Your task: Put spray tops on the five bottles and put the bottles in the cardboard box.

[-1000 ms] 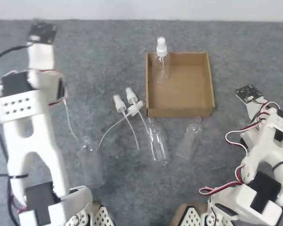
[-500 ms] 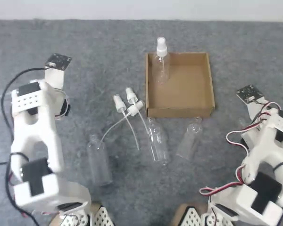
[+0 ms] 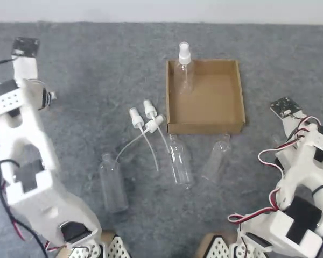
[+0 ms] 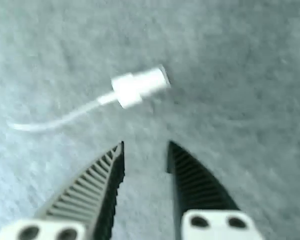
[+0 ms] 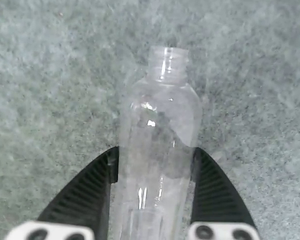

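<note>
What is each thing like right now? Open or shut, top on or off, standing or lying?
Brown cardboard box: open, one bottle inside.
Clear plastic bottle in the box: upright, white spray top on.
Three clear bottles on the grey carpet: tops off.
Loose white spray tops with thin tubes: lying on the carpet.
Left gripper: open, empty.
Right gripper: part open, over a topless clear bottle.
</note>
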Robot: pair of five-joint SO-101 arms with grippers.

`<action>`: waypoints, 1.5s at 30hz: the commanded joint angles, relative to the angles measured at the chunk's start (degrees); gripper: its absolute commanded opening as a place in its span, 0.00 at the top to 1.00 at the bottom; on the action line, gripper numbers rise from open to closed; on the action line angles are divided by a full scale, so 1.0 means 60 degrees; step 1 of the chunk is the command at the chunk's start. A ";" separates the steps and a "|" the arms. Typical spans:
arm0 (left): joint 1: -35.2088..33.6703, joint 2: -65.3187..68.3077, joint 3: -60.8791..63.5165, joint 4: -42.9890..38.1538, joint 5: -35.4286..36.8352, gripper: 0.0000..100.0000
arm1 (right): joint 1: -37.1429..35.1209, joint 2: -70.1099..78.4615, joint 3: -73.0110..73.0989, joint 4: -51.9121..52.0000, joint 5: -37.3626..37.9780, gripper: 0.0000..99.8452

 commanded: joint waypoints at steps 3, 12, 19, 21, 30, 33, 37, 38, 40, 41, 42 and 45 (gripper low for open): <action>-0.0015 0.1670 -0.2366 0.0088 -0.0147 0.80 | 0.0212 0.0227 0.0454 -0.0066 0.0088 0.89; -0.0132 0.4952 -0.6747 0.1333 -0.1949 0.80 | 0.0227 0.0227 0.0454 -0.0066 0.0088 0.89; -0.0132 0.7326 -1.0425 0.2505 -0.2667 0.80 | 0.0212 0.0227 0.0454 -0.0066 0.0088 0.89; -0.0044 0.7985 -1.1304 0.2945 -0.2784 0.80 | 0.0212 0.0227 0.0454 -0.0051 0.0088 0.90; 0.0264 1.0286 -1.4088 0.4527 -0.2725 0.81 | 0.0242 0.0227 0.0454 -0.0051 0.0088 0.90; 0.0440 1.0593 -1.4894 0.5700 -0.2711 0.86 | 0.0242 0.0227 0.0454 -0.0051 0.0088 0.90; 0.0630 1.0593 -1.5084 0.6608 -0.2593 0.90 | 0.0242 0.0227 0.0454 -0.0051 0.0073 0.90; 0.0630 1.0579 -1.5070 0.6608 -0.2330 0.90 | 0.0242 0.0227 0.0454 -0.0037 0.0073 0.90; 0.0601 1.0535 -1.5055 0.6623 -0.1773 0.91 | 0.0242 0.0227 0.0454 -0.0007 0.0073 0.90; 0.0586 1.0535 -1.5055 0.6637 -0.1538 0.91 | 0.0256 0.0227 0.0454 0.0007 0.0073 0.90; 0.0586 1.0535 -1.5055 0.6637 -0.1333 0.91 | 0.0256 0.0227 0.0454 0.0007 0.0073 0.90; 0.0527 1.0535 -1.5026 0.6667 -0.0718 0.91 | 0.0315 0.0227 0.0469 0.0022 0.0073 0.90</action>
